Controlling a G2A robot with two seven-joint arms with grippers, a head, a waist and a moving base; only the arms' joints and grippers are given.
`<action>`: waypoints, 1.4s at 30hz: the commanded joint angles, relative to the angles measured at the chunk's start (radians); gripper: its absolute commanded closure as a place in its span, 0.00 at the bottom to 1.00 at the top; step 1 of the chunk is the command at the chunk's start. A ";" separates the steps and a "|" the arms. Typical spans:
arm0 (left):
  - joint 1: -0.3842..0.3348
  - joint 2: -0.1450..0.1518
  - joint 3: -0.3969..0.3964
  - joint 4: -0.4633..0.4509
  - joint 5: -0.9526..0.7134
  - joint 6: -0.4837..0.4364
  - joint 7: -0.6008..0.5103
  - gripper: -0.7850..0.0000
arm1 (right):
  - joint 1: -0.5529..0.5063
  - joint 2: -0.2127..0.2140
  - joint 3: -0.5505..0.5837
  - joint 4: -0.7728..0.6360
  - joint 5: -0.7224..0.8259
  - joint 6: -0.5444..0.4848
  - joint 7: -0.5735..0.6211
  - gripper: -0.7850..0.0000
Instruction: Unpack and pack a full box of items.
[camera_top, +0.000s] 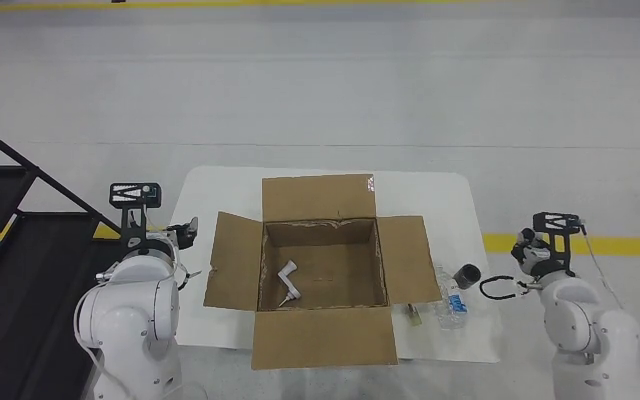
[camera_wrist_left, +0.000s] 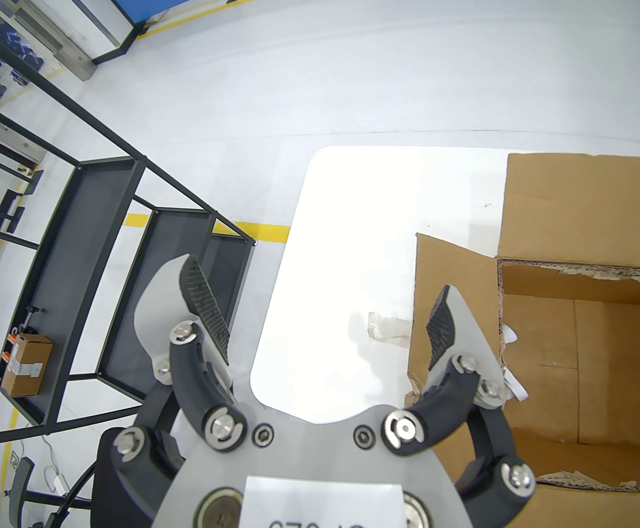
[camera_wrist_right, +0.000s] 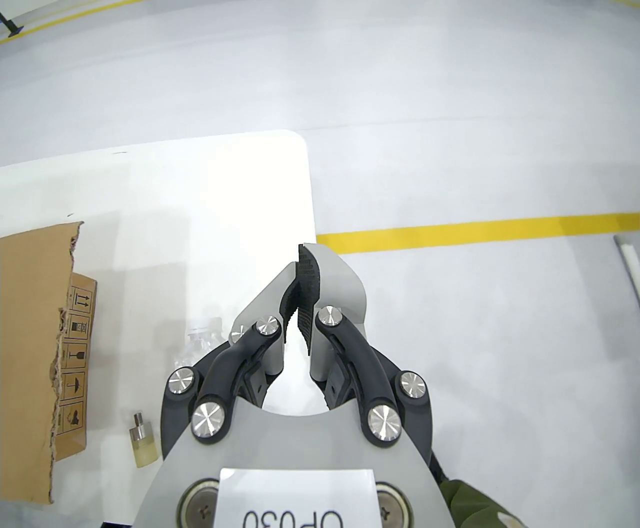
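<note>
An open cardboard box (camera_top: 322, 268) stands in the middle of the white table (camera_top: 440, 200), all flaps folded out. A white bent item (camera_top: 288, 281) lies on its floor near the left wall. Right of the box lie a clear plastic bottle (camera_top: 451, 299), a small yellowish bottle (camera_top: 413, 316) and a dark cylinder (camera_top: 467, 273). My left gripper (camera_wrist_left: 316, 299) hangs open over the table's left edge, beside the box's left flap (camera_wrist_left: 450, 300), holding nothing. My right gripper (camera_wrist_right: 303, 280) is shut and empty, off the table's right edge, with the dark cylinder nearby.
A black metal rack (camera_wrist_left: 125, 240) stands on the floor left of the table, with a small cardboard carton (camera_wrist_left: 26, 357) on a lower shelf. A scrap of clear tape (camera_wrist_left: 386, 327) lies by the left flap. Bare table shows behind the box.
</note>
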 joint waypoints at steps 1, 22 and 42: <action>0.000 0.000 0.000 0.000 0.000 0.000 0.000 0.00 | 0.035 0.007 0.014 0.013 0.023 -0.042 0.074 1.00; 0.000 0.000 0.000 0.000 0.000 0.000 0.000 0.00 | 0.260 0.085 -0.069 0.227 0.073 -0.334 0.723 0.62; 0.000 0.000 0.000 0.000 0.000 0.000 0.000 0.00 | 0.348 0.097 -0.265 0.407 -0.047 -0.242 0.661 0.58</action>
